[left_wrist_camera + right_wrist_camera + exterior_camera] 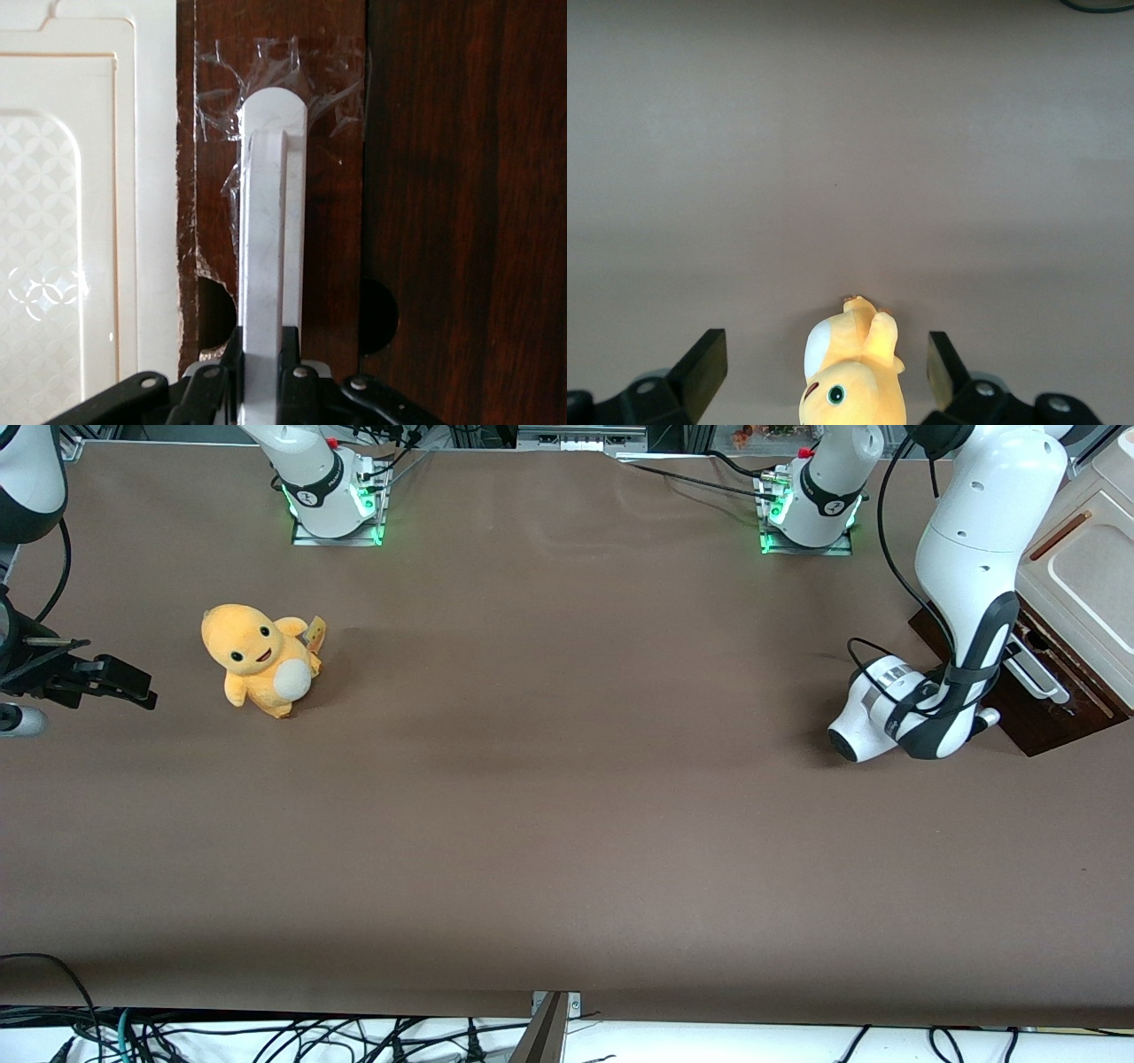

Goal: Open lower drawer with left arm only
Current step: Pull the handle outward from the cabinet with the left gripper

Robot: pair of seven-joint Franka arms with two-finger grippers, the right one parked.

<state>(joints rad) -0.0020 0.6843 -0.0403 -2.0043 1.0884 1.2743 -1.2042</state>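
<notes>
The lower drawer [1054, 722] is the dark-brown bottom part of a small cabinet at the working arm's end of the table. Its long white bar handle [1044, 680] is fixed on with clear tape. The left arm [961, 558] bends down in front of the drawer. Its black gripper [1010, 671] is at the handle. In the left wrist view the gripper [264, 341] is shut on the white handle [271, 221], with one black finger [292, 347] pressed on each side of the bar. The brown drawer front [332, 221] lies under the handle.
The cream-white upper drawer front [1085, 584] sits above the lower drawer and also shows in the left wrist view [62, 221]. A yellow plush toy [259, 659] stands toward the parked arm's end of the table. The brown table [567, 797] spreads between them.
</notes>
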